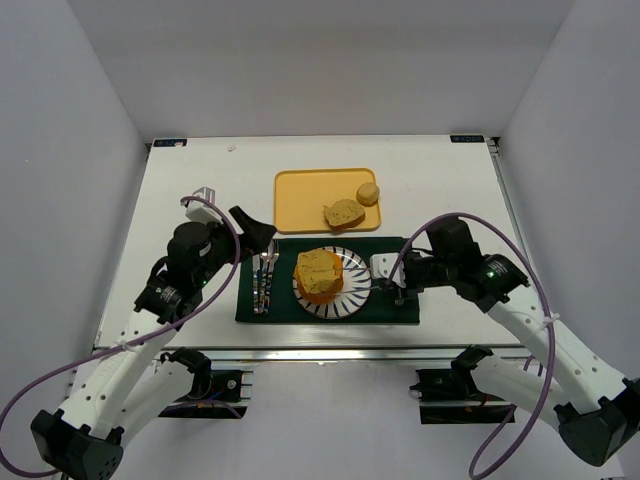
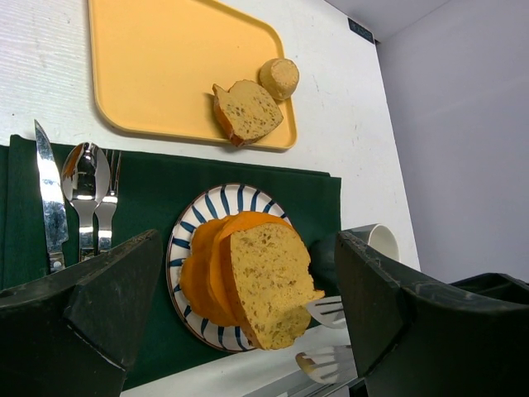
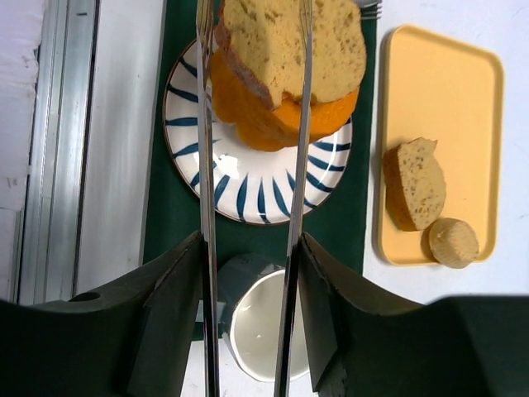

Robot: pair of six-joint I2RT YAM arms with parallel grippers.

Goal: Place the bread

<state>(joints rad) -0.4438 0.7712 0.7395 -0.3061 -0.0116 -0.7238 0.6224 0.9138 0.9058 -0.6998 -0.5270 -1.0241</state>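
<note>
Bread: one slice [image 3: 289, 41] rests on the bun [image 3: 248, 103], shifted a bit off its middle. Both are on the plate [image 1: 352, 300], mid-frame. A second slice [image 1: 344, 213] lies on the tray [image 1: 300, 195], up top.
Right gripper: [image 3: 248, 244] clenched on tongs [image 3: 205, 165], with the arms run out toward the stack. Can't be told whether the tips are pinching the slice.
Left gripper: [image 1: 250, 232] spread wide with nothing held, hung over the mat's [image 1: 250, 305] upper-left corner by the cutlery [image 1: 263, 280].
Stack risk: the slice could get dragged or flipped off the bun if a tip is caught on the crust when the tongs get pulled away.
Cup risk: the cup [image 3: 256, 327] sits just beside the right fingers, so it could easily be knocked if the wrist is dropped or swung.
Tongs risk: the thin arms could be twisted in the fingers, and the stacked slice fumbled.
</note>
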